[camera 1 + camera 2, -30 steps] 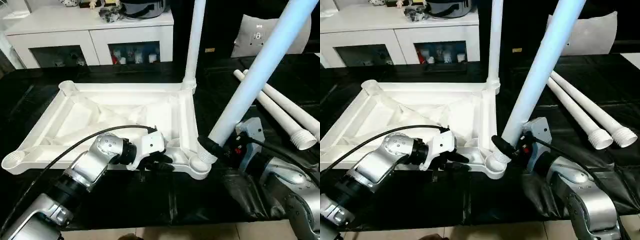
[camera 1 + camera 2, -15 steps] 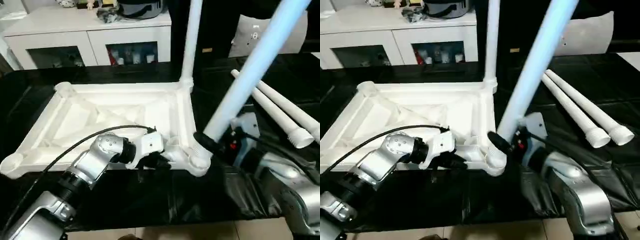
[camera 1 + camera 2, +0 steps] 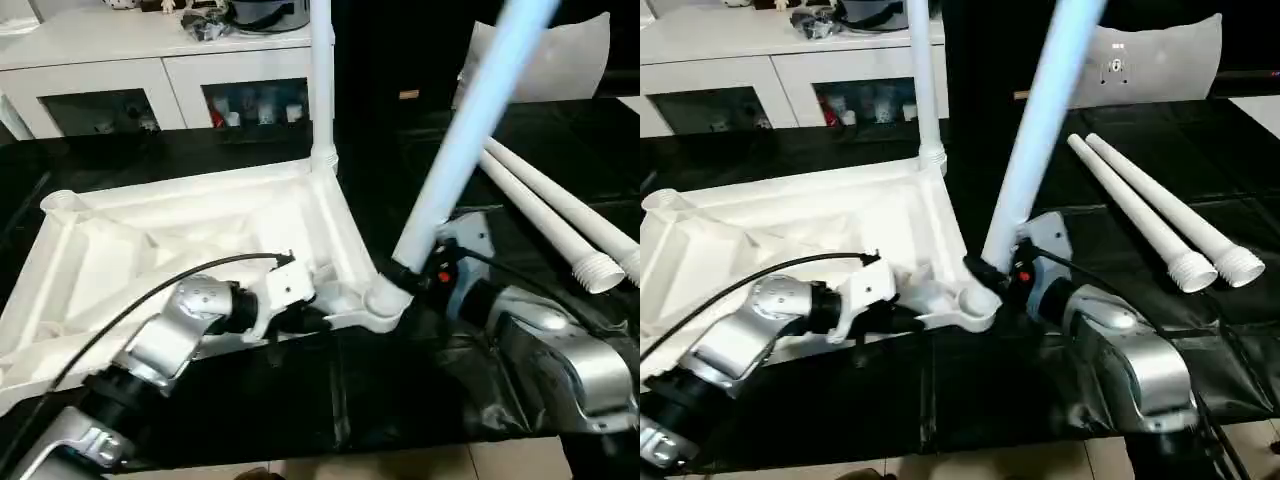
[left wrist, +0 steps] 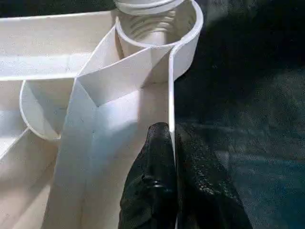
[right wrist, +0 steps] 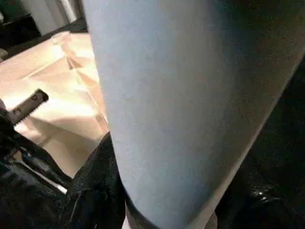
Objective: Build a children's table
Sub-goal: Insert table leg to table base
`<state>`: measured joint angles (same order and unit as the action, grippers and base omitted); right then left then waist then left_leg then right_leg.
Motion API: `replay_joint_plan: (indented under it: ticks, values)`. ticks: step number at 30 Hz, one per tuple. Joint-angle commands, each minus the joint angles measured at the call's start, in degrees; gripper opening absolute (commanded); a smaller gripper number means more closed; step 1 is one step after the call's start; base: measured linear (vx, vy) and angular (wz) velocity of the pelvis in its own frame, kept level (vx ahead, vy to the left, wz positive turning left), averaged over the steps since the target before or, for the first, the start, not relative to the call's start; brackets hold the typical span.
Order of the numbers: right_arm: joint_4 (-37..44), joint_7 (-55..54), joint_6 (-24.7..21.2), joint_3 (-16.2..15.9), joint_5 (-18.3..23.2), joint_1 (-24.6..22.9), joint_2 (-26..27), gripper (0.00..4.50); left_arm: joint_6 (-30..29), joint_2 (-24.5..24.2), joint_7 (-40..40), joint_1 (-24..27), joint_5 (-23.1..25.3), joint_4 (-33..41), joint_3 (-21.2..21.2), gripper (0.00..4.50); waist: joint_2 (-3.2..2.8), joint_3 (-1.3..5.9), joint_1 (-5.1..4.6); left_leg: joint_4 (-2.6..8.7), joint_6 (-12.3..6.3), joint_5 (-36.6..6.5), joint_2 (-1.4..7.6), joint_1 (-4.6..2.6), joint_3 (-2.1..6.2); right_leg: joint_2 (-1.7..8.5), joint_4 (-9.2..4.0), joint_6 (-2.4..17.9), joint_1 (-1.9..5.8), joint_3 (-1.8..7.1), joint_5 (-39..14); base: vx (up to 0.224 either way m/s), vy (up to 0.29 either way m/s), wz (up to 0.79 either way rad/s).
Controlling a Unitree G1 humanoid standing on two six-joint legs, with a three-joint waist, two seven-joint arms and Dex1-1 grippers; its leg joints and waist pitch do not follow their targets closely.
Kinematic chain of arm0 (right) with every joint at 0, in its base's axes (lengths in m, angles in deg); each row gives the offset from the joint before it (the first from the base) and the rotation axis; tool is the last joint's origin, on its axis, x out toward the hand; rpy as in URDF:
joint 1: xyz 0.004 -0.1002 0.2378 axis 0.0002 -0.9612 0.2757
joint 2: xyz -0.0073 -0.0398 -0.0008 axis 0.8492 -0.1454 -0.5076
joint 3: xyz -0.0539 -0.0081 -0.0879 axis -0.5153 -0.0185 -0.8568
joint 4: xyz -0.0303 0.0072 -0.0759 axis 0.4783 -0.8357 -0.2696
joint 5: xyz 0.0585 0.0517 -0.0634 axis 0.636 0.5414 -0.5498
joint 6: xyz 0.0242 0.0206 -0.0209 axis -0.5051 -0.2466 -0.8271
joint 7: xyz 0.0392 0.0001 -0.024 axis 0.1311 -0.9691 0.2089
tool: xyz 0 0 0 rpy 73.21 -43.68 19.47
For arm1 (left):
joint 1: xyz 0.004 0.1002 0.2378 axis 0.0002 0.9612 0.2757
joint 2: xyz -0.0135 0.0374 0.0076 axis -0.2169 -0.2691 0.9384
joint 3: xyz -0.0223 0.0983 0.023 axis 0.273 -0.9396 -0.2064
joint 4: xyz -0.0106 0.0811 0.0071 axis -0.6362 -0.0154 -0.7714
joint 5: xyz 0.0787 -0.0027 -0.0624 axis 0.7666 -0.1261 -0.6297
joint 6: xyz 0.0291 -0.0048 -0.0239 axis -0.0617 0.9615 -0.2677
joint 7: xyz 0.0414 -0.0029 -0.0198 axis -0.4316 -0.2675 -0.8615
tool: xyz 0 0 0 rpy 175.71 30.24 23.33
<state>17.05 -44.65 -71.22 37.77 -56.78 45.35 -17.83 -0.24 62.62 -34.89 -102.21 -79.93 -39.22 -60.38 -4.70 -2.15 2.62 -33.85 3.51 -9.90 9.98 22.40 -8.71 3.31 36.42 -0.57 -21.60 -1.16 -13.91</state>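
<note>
The upturned table top (image 3: 150, 240) lies on the black surface (image 3: 300, 400), its ribbed underside facing up and its raised rim (image 4: 170, 95) all around. It takes up the left half of the head views, in front of a white cabinet (image 3: 120, 70) with glass doors.

The left gripper (image 4: 172, 143) sits at the near edge of the top, a little to the left of the near right corner socket (image 3: 385, 300). In the left wrist view its two black fingers (image 4: 155, 176) are pressed together on the thin rim wall, one on the inner face and one on the outer, pinching it.

At the far right corner of the top one leg (image 3: 321, 80) stands upright in its socket, rising out of the picture.

Right of that, a second leg (image 3: 470, 130) leans up and to the right, its lower end at the near right corner socket. The right gripper (image 3: 412, 278) clasps this leg just above that end, its black fingers (image 5: 95, 191) set half apart around the round shaft. Whether the end is seated fully in the socket cannot be told.

Farther right, two more legs (image 3: 560, 215) lie side by side on the black surface, touching or nearly so, their threaded ends toward the near right. Behind them a grey-white cushion (image 3: 560, 60) leans upright.
</note>
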Motion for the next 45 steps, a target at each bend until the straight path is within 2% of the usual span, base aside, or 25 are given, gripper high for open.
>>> replay_joint_plan:
  ticks: [1,4,5,11,12,16,19,21,22,24,25,26,29,30,34,35,36,38,39,41,42,43,44,45]
  values:
    - [-0.1,3.5,-0.5,-1.4,1.2,1.1,-1.0,1.92,0.6,-1.6,-0.6,0.2,1.9,0.5,-0.6,0.00,0.80,3.21,0.47,3.49,-1.42,-8.9,2.18,-0.97,0.47,3.78,-4.43,12.7,2.49,1.76,-0.6,0.000,0.000,0.00]
    - [-0.7,6.6,-0.2,-3.4,0.6,1.3,-2.7,1.92,1.4,-2.1,-0.9,-0.1,2.2,-0.1,-0.5,0.00,0.90,3.12,0.65,3.48,-1.53,-8.5,2.20,-0.91,0.39,3.85,-4.44,12.4,2.53,1.85,-0.6,0.000,0.000,0.00]
    - [-0.9,6.8,-0.3,-3.5,0.7,1.4,-2.8,1.92,1.7,-2.3,-1.2,-0.2,2.3,-0.2,-0.6,0.00,1.08,3.09,0.70,3.48,-1.52,-8.3,2.15,-0.87,0.34,3.85,-4.50,12.4,2.51,1.86,-0.9,0.000,0.000,0.00]
    - [-2.2,8.9,-0.4,-4.1,1.0,2.6,-3.0,1.92,3.1,-2.9,-3.1,-0.6,2.2,-0.5,-0.7,0.00,0.99,3.16,0.75,3.43,-1.53,-8.2,2.19,-1.01,0.33,3.81,-4.45,12.7,2.31,1.87,-1.3,0.000,0.000,0.00]
    - [-3.0,9.3,-0.3,-4.3,1.0,2.9,-2.9,1.92,3.1,-2.9,-3.6,-0.7,2.0,-0.4,-0.8,0.00,1.36,3.22,0.86,3.41,-1.67,-7.9,2.19,-0.96,0.29,3.84,-4.35,12.9,2.39,1.88,-1.0,0.000,0.000,0.00]
    - [-4.6,10.2,0.4,-5.1,0.6,3.5,-2.7,1.92,3.5,-3.1,-4.3,-0.8,2.1,-0.3,-1.0,0.00,1.14,3.24,1.00,3.40,-1.58,-7.8,2.25,-1.03,0.28,3.82,-4.32,13.2,2.26,1.86,-0.7,0.000,0.000,0.00]
    - [-6.5,11.4,1.0,-6.0,-0.1,4.0,-2.6,1.92,3.9,-3.4,-5.3,-0.9,2.2,-0.4,-1.3,0.00,1.25,3.37,1.27,3.29,-1.83,-7.0,2.21,-1.00,0.21,3.80,-4.08,13.3,2.28,1.86,1.4,0.000,0.000,0.00]
    - [-7.2,11.7,1.2,-6.3,-0.3,4.1,-2.6,1.92,4.0,-3.3,-5.4,-0.9,2.0,-0.4,-1.1,0.00,1.48,3.24,1.27,3.36,-1.79,-7.5,2.21,-0.94,0.20,3.88,-4.13,13.3,2.34,1.85,0.5,0.000,0.000,0.00]
    - [-7.9,12.0,1.2,-6.5,-0.4,4.2,-2.6,1.92,4.0,-3.0,-5.3,-0.9,1.8,-0.5,-0.9,0.00,1.25,3.24,1.29,3.35,-1.70,-7.7,2.21,-0.96,0.21,3.90,-4.16,13.2,2.31,1.86,0.0,0.000,0.000,0.00]
    - [-8.9,11.9,1.5,-6.2,-0.5,4.0,-2.2,1.92,2.8,-2.4,-5.6,-1.0,0.7,-0.5,-0.2,0.00,1.52,3.17,1.20,3.45,-1.41,-8.3,2.24,-1.01,0.19,3.84,-4.29,13.1,2.30,1.89,-1.4,0.000,0.000,0.00]
    - [-9.1,11.8,1.8,-6.1,-0.5,4.0,-2.1,1.92,2.5,-2.2,-5.7,-0.9,0.4,-0.4,-0.1,0.00,1.47,3.18,1.19,3.43,-1.33,-8.4,2.23,-1.04,0.15,3.85,-4.27,13.1,2.24,1.91,-1.6,0.000,0.000,0.00]
    - [-9.6,11.5,2.1,-5.6,-0.3,3.6,-1.7,1.92,1.5,-1.7,-6.0,-0.8,-0.7,-0.3,0.5,0.00,1.20,3.15,1.22,3.45,-1.17,-8.7,2.21,-1.08,0.17,3.90,-4.32,13.1,2.19,1.92,-2.2,0.000,0.000,0.00]
    - [-10.4,11.0,2.8,-3.5,0.9,2.2,-0.8,1.92,-0.5,-0.9,-6.5,-0.5,-2.9,-0.1,1.6,0.00,1.36,3.20,1.17,3.47,-0.95,-9.3,2.20,-1.12,0.16,3.84,-4.39,13.2,2.14,1.96,-2.5,0.000,0.000,0.00]
    - [-10.5,10.9,3.1,-2.9,1.3,1.5,-0.5,1.92,-0.6,-0.9,-6.5,-0.5,-2.8,-0.4,1.6,0.00,1.00,3.27,1.28,3.47,-1.04,-9.0,2.20,-1.11,0.26,3.88,-4.32,13.3,2.21,1.94,-1.8,0.000,0.000,0.00]
    - [-10.5,10.6,4.5,-1.0,2.6,-1.3,0.5,1.92,-0.2,-1.0,-6.6,-0.6,-2.1,-1.4,1.4,0.00,1.26,3.43,1.27,3.36,-1.81,-7.6,2.16,-1.04,0.20,3.70,-4.13,13.5,2.31,1.86,1.8,0.000,0.000,0.00]
    - [-10.3,10.4,5.3,-0.7,2.7,-2.6,0.8,1.92,-0.2,-0.9,-6.5,-0.8,-1.9,-1.7,1.5,0.00,1.19,3.39,1.34,3.37,-1.96,-7.8,2.24,-1.02,0.19,3.82,-4.17,13.6,2.28,1.88,1.8,0.000,0.000,0.00]
    - [-9.9,10.3,6.2,-0.5,2.6,-3.9,1.0,1.92,-0.4,-0.8,-6.5,-0.9,-1.8,-1.8,1.6,0.00,0.79,3.38,1.34,3.41,-1.83,-8.4,2.31,-1.12,0.20,3.80,-4.33,13.5,2.18,1.87,1.7,0.000,0.000,0.00]
    - [-8.6,10.1,8.3,-0.8,1.8,-6.3,1.3,1.92,-0.6,-0.6,-6.4,-1.3,-1.9,-2.1,1.9,0.00,0.94,3.35,1.40,3.55,-1.71,-9.1,2.36,-1.14,0.24,3.82,-4.35,13.5,2.25,1.83,1.3,0.000,0.000,0.00]
    - [-8.4,10.2,8.5,-0.8,1.7,-6.6,1.3,1.92,-0.7,-0.6,-6.4,-1.3,-1.9,-2.2,1.9,0.00,0.57,3.38,1.33,3.62,-1.44,-9.5,2.37,-1.22,0.31,3.79,-4.43,13.3,2.25,1.79,1.1,0.000,0.000,0.00]
    - [-7.2,10.5,10.5,-2.1,0.0,-8.4,0.5,1.92,-0.5,-0.7,-6.7,-1.7,-1.7,-2.4,1.7,0.00,0.74,3.25,1.32,3.73,-1.32,-10.2,2.34,-1.22,0.32,3.75,-4.50,13.3,2.25,1.80,0.5,0.000,0.000,0.00]
    - [-7.2,10.5,10.7,-2.4,-0.3,-8.5,0.3,1.92,-0.5,-0.7,-6.7,-1.7,-1.7,-2.5,1.6,0.00,0.34,3.25,1.35,3.75,-1.18,-10.6,2.34,-1.25,0.38,3.86,-4.50,13.1,2.21,1.80,-0.1,0.000,0.000,0.00]
    - [-6.7,10.8,13.0,-4.0,-2.7,-9.4,-0.9,1.92,-0.1,-0.7,-6.8,-1.9,-1.4,-2.9,1.5,0.00,0.54,3.18,1.27,3.85,-0.96,-11.4,2.36,-1.25,0.36,3.88,-4.69,12.9,2.27,1.83,-1.3,0.000,0.000,0.00]
    - [-6.4,11.2,14.4,-5.4,-4.5,-9.9,-1.9,1.92,0.2,-0.8,-6.9,-2.1,-1.2,-3.2,1.3,0.00,0.16,3.11,1.27,3.90,-0.58,-12.1,2.36,-1.32,0.39,3.92,-4.77,12.6,2.22,1.86,-2.6,0.000,0.000,0.00]
    - [-6.2,11.5,15.5,-6.4,-5.8,-10.2,-2.8,1.92,0.4,-0.8,-7.0,-2.2,-1.1,-3.4,1.2,0.00,0.39,3.06,1.18,3.98,-0.33,-12.8,2.38,-1.40,0.37,3.88,-4.97,12.5,2.22,1.90,-3.4,0.000,0.000,0.00]
